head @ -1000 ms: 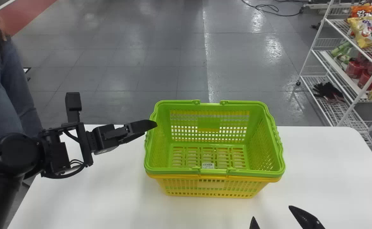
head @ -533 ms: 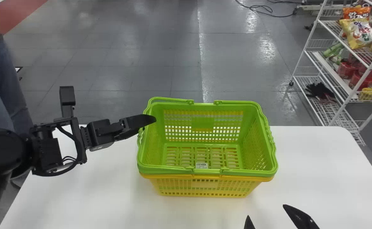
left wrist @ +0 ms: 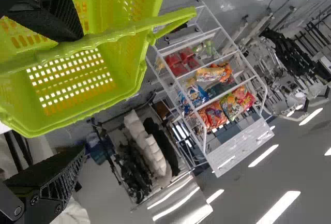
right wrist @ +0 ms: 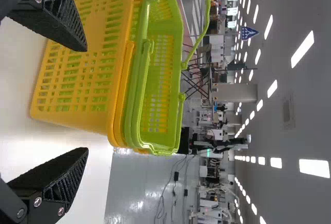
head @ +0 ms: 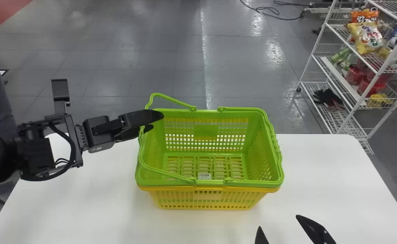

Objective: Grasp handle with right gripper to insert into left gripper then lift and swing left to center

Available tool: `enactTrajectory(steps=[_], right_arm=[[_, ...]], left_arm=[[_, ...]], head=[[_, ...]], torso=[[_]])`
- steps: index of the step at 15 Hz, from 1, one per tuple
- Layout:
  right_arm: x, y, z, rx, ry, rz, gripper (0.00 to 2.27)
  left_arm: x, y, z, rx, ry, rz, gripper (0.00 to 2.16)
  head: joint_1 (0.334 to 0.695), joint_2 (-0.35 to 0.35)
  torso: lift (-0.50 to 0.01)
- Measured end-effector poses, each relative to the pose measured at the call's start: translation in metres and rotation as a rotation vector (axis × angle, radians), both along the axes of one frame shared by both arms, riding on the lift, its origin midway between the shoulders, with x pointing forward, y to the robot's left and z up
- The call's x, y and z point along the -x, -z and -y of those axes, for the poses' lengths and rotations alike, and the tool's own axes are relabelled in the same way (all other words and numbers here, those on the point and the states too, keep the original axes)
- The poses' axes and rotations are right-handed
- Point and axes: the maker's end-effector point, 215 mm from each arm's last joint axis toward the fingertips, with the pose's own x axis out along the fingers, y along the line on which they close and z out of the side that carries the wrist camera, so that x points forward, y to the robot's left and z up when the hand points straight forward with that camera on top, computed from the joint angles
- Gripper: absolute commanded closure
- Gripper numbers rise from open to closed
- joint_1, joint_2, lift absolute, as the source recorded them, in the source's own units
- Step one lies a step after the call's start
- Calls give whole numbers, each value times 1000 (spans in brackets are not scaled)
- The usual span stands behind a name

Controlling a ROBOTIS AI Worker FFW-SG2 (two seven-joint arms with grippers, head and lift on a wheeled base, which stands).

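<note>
Green basket [head: 252,184] nested in yellow one [head: 208,196], on surface [head: 320,176]. Left pincer [head: 157,122] spread, at raised handle [head: 171,99]; right pincer [head: 278,222] spread, clear of baskets.

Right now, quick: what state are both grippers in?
Left gripper: open, not clamped on the green basket handle.
Right gripper: open, holding nothing.

I can read no words or numbers, neither on the small white label [head: 204,176] inside the green basket [head: 252,183] nor on the yellow snack bag [head: 364,38].
</note>
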Motion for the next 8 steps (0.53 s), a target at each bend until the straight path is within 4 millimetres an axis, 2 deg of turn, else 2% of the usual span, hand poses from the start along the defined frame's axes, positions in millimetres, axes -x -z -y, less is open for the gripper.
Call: enactTrajectory(steps=[3,5,6,8], right_arm=[[-9,-16,32,11,57,26,144],[-18,-30,57,24,100,41,394],[-23,-35,68,33,117,42,599],[-35,-44,90,57,139,33,1163]], left_arm=[[-4,-13,19,4,29,20,134],[-8,-21,32,4,51,33,134],[-9,-23,37,3,59,38,134],[-12,-27,46,1,72,43,134]], head=[[695,-117],[695,-159],[695,-193],[695,-220]], torso=[[-93],[-93],[-93],[-93]])
